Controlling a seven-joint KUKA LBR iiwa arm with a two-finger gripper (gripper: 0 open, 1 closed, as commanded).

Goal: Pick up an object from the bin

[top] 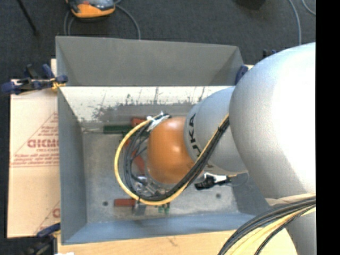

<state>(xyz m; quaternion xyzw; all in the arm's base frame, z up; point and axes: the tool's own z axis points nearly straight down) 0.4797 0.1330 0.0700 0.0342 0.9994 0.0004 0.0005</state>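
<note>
My gripper [142, 186] reaches down into the front middle of the bin, and the arm's fittings hide most of it. Just under it, close to the front wall, lies a small red-brown block [124, 202]. A small green piece [163, 209] lies next to that block on its right. I cannot see anything held in the gripper.
A dark green stick [119, 127] and a red-orange thing [139, 122] lie along the back wall. A black and white clip-like thing [209, 181] lies right of the gripper. The arm covers the bin's middle and right side. Bare floor shows on the left.
</note>
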